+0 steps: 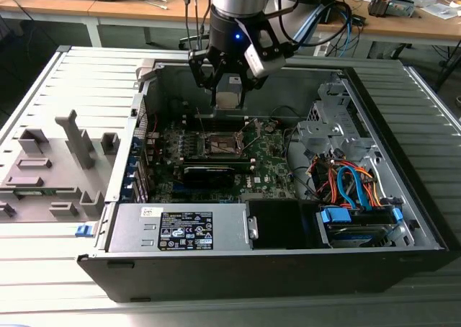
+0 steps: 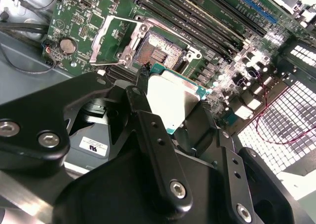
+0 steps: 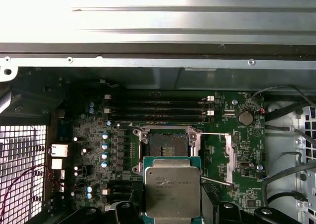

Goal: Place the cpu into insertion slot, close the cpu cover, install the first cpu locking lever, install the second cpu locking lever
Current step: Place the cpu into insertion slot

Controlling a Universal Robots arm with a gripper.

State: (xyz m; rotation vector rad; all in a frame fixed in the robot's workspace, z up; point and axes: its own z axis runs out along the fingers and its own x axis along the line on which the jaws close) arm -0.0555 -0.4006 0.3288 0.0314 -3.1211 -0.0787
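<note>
My gripper [image 1: 228, 95] hangs inside the open computer case, shut on the cpu [image 1: 228, 100], a flat square chip with a dull silver top. Both wrist views show the cpu [image 3: 173, 190] [image 2: 170, 103] held by its edges between black fingers [image 2: 197, 121], above the green motherboard and apart from it. The insertion slot [image 3: 167, 145] [image 2: 160, 49] [image 1: 223, 145] lies bare just beyond the chip, its dark centre showing. The cpu cover [image 3: 229, 157] [image 2: 116, 39] is swung open to one side of the socket. A thin lever rod [image 3: 213, 133] stands raised beside it.
Long black memory slots [image 3: 158, 108] run beside the socket, with a coin battery [image 3: 244, 118] nearby. A black expansion card [image 1: 209, 172], the grey power supply [image 1: 180, 230] and a drive cage with blue and orange cables [image 1: 353, 183] fill the case. A grey fixture [image 1: 50, 161] lies outside.
</note>
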